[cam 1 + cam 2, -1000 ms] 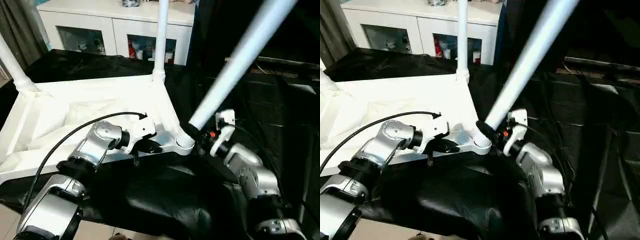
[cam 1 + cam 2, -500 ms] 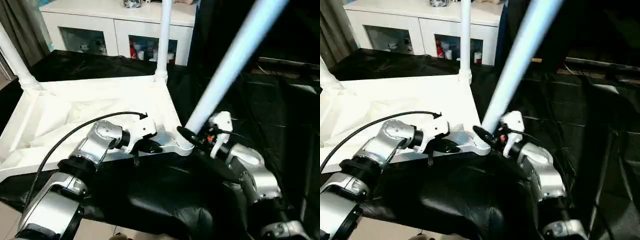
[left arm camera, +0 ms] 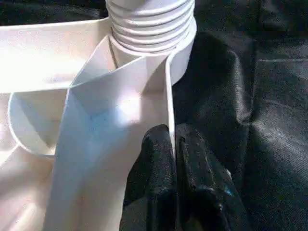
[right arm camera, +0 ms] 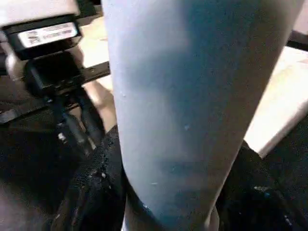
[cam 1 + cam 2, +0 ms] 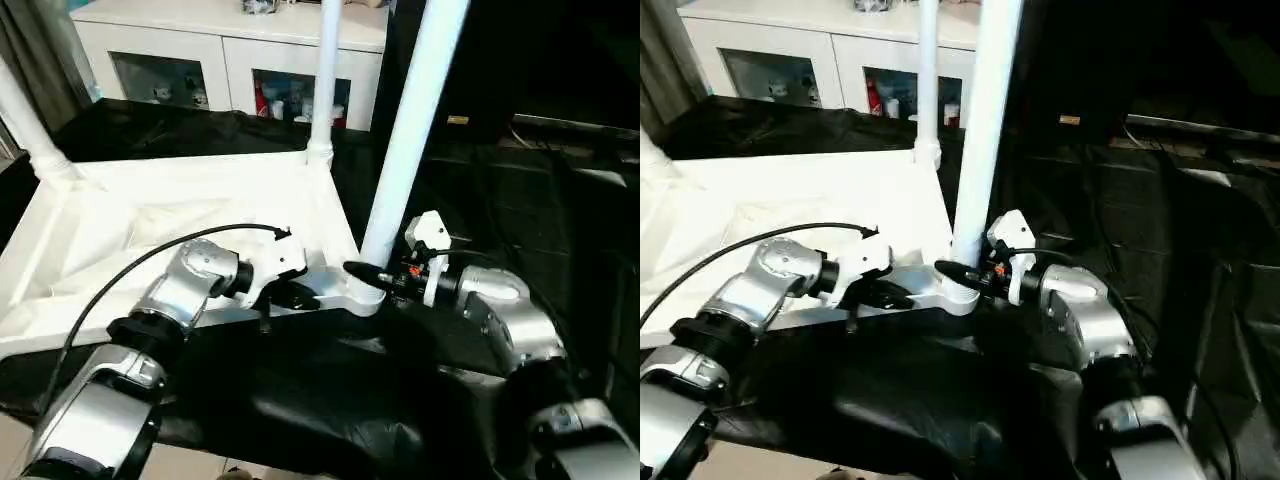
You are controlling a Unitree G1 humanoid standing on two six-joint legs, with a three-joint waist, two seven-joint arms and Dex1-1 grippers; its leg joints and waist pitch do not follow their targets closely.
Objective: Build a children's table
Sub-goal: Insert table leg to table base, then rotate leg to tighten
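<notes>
Left wrist view reveals the left gripper [image 3: 173,144] pinching the tabletop [image 5: 150,215] rim; right gripper [image 5: 375,275] clamps the near leg [image 5: 405,140], its long axis nearly upright.

I see open black cloth [image 5: 560,200] right of the tabletop [image 5: 120,230]; one upright leg [image 5: 410,130] and both arms crowd its near corner.

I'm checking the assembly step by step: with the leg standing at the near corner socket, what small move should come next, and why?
Probably press the leg down into the socket. The right gripper holds its base there, nearly upright, while the left gripper pinches the tabletop rim.
</notes>
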